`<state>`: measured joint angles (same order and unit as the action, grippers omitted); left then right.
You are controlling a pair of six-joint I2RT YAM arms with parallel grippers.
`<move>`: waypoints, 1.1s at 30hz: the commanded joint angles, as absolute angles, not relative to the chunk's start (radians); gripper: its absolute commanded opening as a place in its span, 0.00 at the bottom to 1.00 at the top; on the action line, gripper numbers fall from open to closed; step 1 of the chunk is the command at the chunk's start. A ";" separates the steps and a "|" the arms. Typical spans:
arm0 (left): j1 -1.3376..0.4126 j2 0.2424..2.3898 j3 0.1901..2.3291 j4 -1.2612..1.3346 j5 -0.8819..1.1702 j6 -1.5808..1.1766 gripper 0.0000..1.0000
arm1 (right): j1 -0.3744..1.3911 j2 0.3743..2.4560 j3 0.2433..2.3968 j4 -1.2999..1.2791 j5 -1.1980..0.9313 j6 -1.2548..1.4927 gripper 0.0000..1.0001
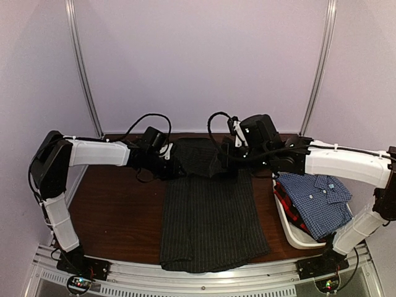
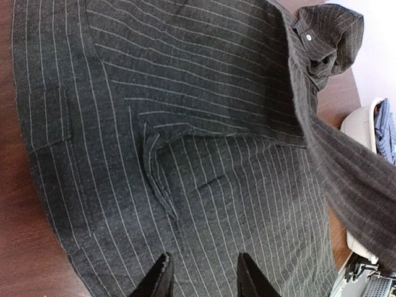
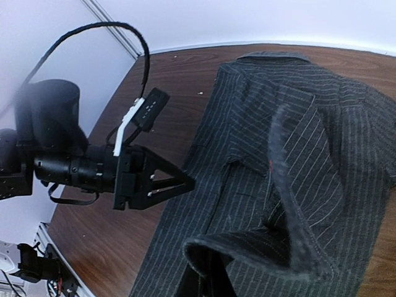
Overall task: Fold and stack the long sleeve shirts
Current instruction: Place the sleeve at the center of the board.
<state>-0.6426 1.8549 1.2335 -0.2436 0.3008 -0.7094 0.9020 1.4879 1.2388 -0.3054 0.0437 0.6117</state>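
Note:
The black pinstripe shirt (image 1: 210,216) lies flat down the middle of the brown table, collar at the far end. My left gripper (image 1: 179,168) is open and empty, low over the shirt's upper left part; in the left wrist view (image 2: 206,279) its fingers straddle striped cloth (image 2: 204,124). My right gripper (image 1: 224,159) is shut on a fold of the shirt's sleeve (image 3: 247,247) and holds it lifted above the shirt body (image 3: 260,124). The buttoned cuff (image 2: 328,37) hangs raised. The blue-white check shirt (image 1: 315,198) lies folded on the red-and-dark shirt (image 1: 288,207).
A white plastic tub (image 1: 297,238) at the right table edge holds the two folded shirts; its rim shows in the left wrist view (image 2: 362,124). Bare brown table (image 1: 117,210) lies left of the shirt. A pale wall stands behind.

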 commanded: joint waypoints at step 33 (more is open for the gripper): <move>-0.802 1.894 1.155 -0.143 0.433 -0.766 0.49 | 0.856 1.570 1.022 -0.217 -0.042 0.365 0.70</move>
<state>-0.7845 1.8782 1.1580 -0.1276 0.4862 -0.7616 0.9096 1.5200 0.9825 -0.2832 0.0666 0.4900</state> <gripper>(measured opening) 0.488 0.686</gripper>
